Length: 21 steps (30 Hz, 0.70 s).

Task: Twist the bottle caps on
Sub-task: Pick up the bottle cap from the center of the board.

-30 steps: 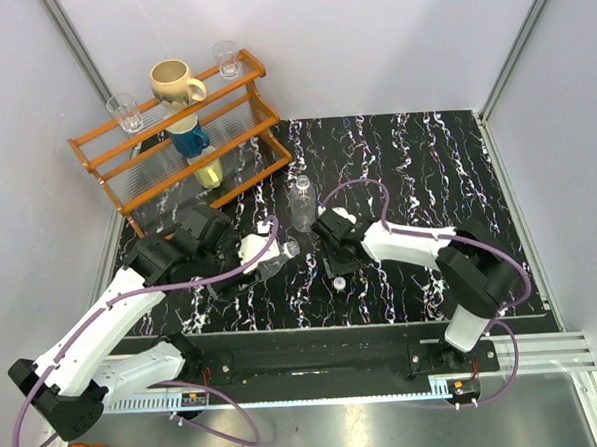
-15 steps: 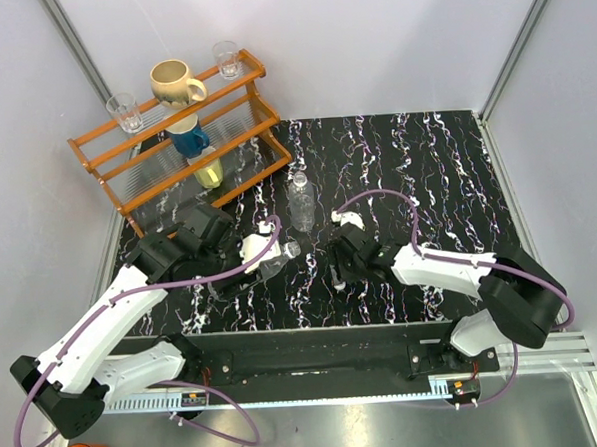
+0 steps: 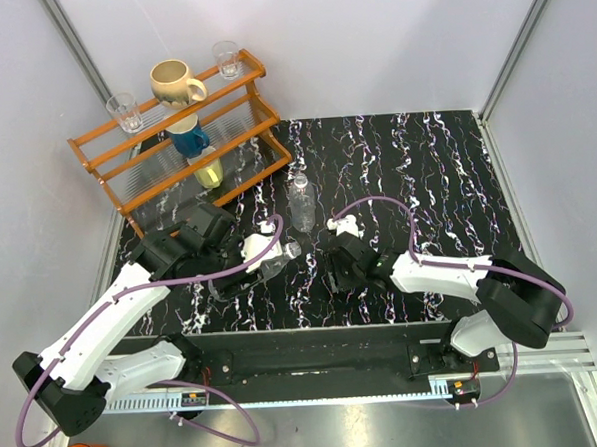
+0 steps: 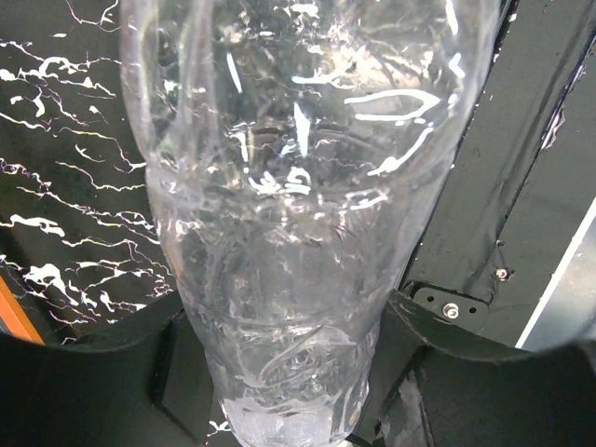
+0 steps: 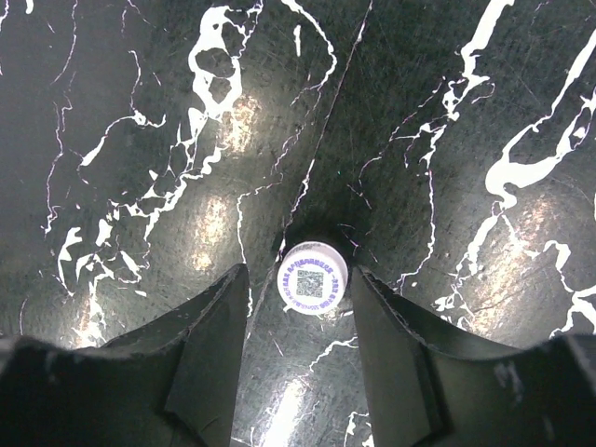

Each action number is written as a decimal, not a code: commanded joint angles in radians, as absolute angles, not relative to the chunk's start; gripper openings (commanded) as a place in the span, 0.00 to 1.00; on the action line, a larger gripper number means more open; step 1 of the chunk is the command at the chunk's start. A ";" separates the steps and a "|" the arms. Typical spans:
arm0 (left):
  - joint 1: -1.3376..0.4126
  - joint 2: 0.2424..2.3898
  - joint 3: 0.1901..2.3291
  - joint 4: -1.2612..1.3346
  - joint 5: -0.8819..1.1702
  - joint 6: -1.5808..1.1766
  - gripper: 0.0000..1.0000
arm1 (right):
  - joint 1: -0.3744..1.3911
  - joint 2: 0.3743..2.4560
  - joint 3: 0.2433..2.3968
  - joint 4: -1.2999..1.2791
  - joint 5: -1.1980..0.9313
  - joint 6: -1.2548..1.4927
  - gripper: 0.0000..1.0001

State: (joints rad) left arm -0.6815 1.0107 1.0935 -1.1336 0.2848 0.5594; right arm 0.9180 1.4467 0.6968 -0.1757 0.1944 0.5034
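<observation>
One clear bottle [image 4: 289,233] is held tilted by the left pincer [image 4: 289,372]; the second bottle [image 3: 301,205] is stood upright on the worktop [image 3: 456,175]. A white cap [image 5: 313,278] is left on the worktop between the parted fingers of the right pincer [image 5: 300,279], which has been lowered there from beside the upright bottle.

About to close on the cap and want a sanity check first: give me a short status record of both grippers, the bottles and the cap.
left gripper: shut on tilted bottle
right gripper: open, straddling cap, not gripping
cap: flat on table, printed face up
upright bottle: standing alone, beyond both grippers
</observation>
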 commanded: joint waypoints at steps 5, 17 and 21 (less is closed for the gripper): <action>-0.680 1.012 1.134 -1.121 0.284 0.561 0.12 | 0.936 1.465 0.693 -0.147 0.241 0.515 0.50; -0.678 1.008 1.126 -1.124 0.279 0.566 0.12 | 0.953 1.494 0.716 -0.184 0.252 0.499 0.48; -0.678 1.003 1.120 -1.126 0.278 0.568 0.12 | 0.954 1.483 0.715 -0.190 0.261 0.495 0.40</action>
State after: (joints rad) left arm -0.6815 1.0111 1.0935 -1.1351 0.2836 0.5598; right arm 0.9428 1.4845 0.6933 -0.1810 0.2203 0.5022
